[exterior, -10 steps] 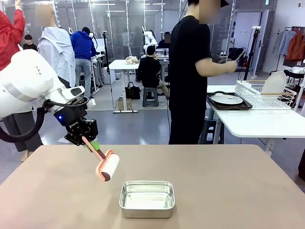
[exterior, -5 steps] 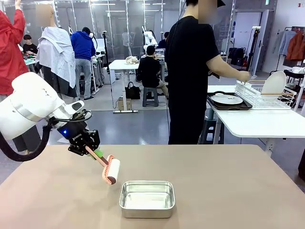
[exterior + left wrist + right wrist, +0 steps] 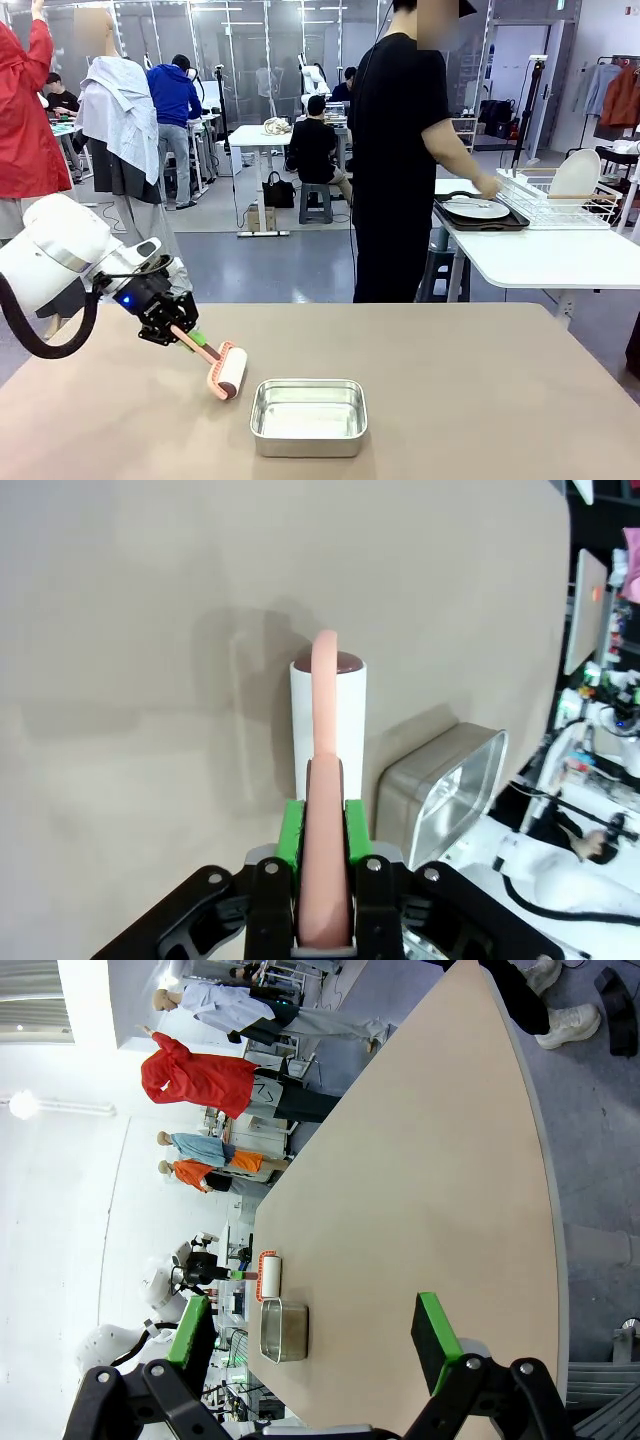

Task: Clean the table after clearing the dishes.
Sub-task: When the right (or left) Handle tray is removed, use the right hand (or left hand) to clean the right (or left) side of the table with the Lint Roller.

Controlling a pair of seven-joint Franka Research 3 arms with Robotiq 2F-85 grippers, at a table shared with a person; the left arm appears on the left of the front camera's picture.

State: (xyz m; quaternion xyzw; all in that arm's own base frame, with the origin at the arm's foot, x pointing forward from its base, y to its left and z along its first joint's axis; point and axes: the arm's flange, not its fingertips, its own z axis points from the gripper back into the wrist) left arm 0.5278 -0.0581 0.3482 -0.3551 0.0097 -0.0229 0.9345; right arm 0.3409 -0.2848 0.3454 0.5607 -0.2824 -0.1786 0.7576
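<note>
The left gripper has its 2 green-padded fingers pinched on the pink handle of a lint roller. It holds the roller slanting down so the white roll sits at or just above the table, just beside a steel pan; that slant would probably let the roll turn along the surface. In the left wrist view the handle runs straight out between the pads, suggesting a centred, firm hold. The table is a plain matte beige-brown top with rounded corners. The dishes, a white plate on a dark tray, sit on the white side table by the person's hand, so clearing seems done. The right gripper has its fingers spread wide, holding nothing.
</note>
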